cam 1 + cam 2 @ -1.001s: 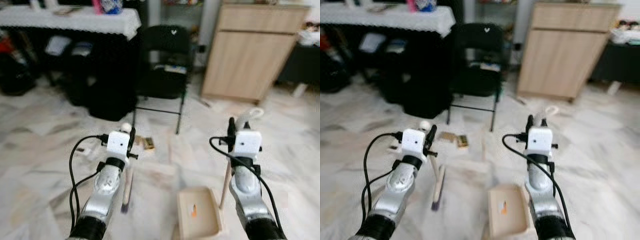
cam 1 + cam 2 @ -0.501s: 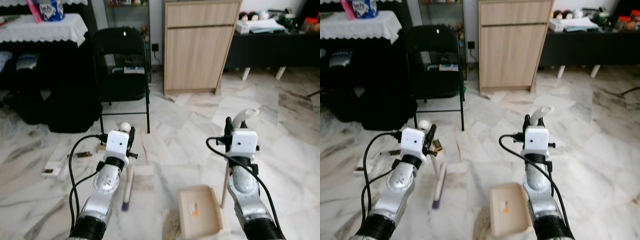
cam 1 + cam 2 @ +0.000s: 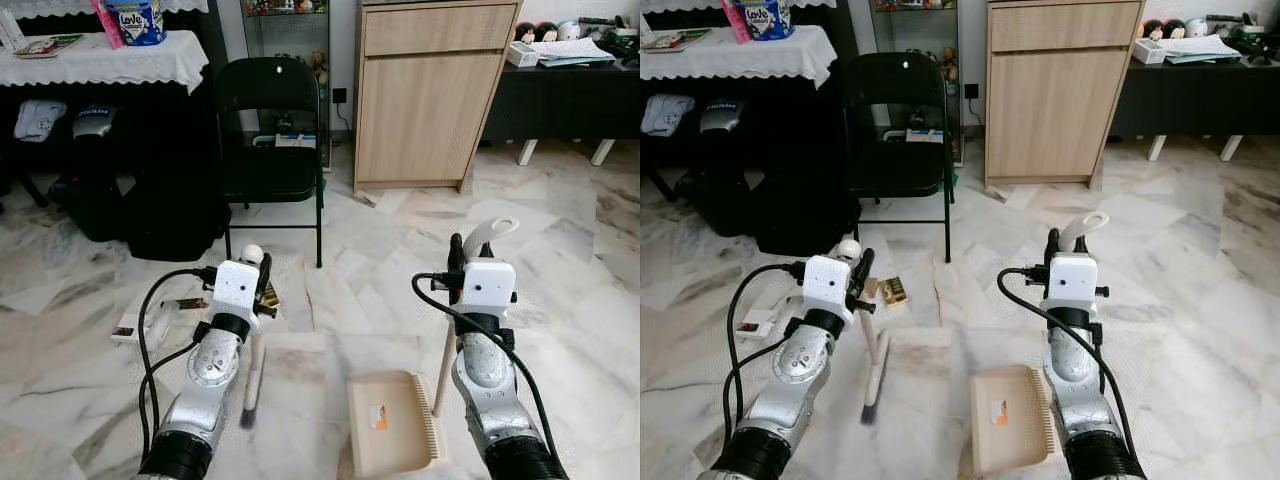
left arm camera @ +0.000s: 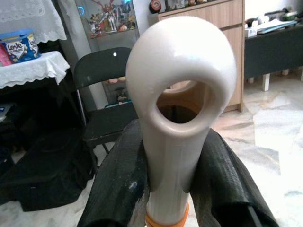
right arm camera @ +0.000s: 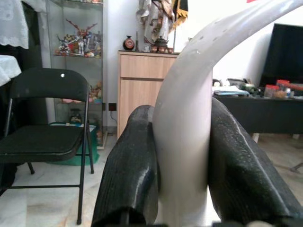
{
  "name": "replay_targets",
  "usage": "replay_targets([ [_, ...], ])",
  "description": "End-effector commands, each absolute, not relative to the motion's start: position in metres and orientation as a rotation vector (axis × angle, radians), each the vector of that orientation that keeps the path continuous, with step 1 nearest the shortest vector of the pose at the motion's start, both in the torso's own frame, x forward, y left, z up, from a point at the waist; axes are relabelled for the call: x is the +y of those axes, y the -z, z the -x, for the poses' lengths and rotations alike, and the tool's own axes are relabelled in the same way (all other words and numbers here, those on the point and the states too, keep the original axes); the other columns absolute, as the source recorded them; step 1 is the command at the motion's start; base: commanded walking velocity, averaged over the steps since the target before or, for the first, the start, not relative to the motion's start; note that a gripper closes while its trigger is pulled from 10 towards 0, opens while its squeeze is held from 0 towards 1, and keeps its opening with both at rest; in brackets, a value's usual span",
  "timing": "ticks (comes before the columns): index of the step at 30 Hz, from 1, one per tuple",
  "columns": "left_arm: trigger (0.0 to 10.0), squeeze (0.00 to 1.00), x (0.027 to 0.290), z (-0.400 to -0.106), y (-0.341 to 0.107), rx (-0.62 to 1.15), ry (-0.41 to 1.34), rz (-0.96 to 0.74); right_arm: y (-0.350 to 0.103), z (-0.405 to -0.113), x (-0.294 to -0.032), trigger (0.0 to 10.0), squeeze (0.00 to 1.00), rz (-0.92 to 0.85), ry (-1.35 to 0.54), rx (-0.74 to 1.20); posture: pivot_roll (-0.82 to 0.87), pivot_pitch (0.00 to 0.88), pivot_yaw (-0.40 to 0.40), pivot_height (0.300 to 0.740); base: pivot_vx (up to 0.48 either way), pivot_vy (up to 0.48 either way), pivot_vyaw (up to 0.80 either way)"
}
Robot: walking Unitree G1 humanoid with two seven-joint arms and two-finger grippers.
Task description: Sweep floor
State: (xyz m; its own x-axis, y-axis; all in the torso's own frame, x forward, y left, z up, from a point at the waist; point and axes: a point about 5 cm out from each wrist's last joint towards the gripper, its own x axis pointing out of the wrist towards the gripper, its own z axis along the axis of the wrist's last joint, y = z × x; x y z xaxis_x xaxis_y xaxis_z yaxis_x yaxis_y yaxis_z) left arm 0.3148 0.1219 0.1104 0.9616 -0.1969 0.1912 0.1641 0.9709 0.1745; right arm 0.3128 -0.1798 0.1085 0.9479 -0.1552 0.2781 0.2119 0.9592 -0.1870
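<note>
Broom stands near-upright, bristles on floor, beside dustpan.

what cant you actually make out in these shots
- Broom: the bristle end on the floor is small and dark in the eye views.
- Dustpan: its near edge runs off the bottom of the left eye view; the orange mark on it is too small to read.
- Small items on the floor left of the left gripper: too small to identify.
- Right gripper: its arm partly hides the dustpan handle.
</note>
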Motion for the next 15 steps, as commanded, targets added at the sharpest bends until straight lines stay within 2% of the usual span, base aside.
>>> replay_targets([
  [1, 10.0, 0.00, 0.1281, -0.3172, -0.1188, -0.248, 0.173, -0.168, -0.1214, -0.3191, -0.1698, 10.0, 0.00, 0.209, 0.161, -0.325, 0.01, 0.000, 0.066, 0.740, 0.000, 0.375, 0.00],
  [15, 10.0, 0.00, 0.1287, -0.3173, -0.1188, -0.245, 0.173, -0.165, -0.1200, -0.3168, -0.1694, 10.0, 0.00, 0.203, 0.170, -0.326, 0.01, 0.000, 0.073, 0.740, 0.000, 0.468, 0.00],
])
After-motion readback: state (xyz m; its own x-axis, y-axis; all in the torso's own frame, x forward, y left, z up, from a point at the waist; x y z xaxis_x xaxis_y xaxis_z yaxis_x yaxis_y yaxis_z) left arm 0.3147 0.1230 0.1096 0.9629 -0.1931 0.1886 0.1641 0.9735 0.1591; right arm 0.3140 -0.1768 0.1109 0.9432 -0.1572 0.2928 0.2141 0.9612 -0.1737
